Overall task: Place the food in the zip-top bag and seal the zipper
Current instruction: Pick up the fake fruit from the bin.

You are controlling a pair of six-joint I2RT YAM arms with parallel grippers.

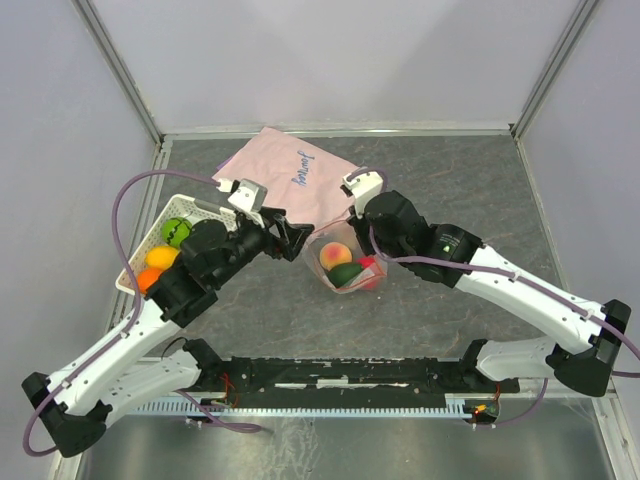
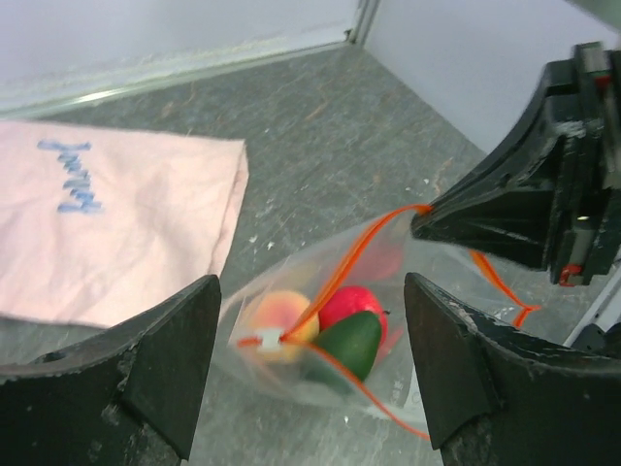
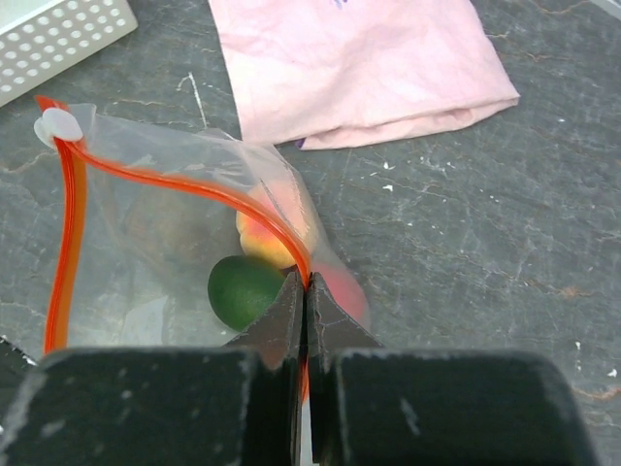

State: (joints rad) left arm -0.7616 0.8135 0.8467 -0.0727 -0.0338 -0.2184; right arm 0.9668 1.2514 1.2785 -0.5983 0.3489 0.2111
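The clear zip-top bag (image 1: 345,268) lies mid-table and holds a peach fruit (image 1: 335,255), a dark green fruit (image 1: 347,274) and a red fruit (image 1: 370,272). My right gripper (image 3: 308,283) is shut on the bag's red-orange zipper (image 3: 175,180) at its rim, and holds the mouth open. The white slider (image 3: 58,124) sits at the zipper's far end. My left gripper (image 2: 310,320) is open and empty, just left of the bag (image 2: 320,340), with its jaws apart, short of the slider (image 2: 269,340). More food, green (image 1: 175,232) and orange (image 1: 162,257), lies in the basket.
A white slotted basket (image 1: 205,212) stands at the left, beside my left arm. A pink cloth (image 1: 290,180) with blue writing lies behind the bag, close to both grippers. Walls close the table at the back and sides.
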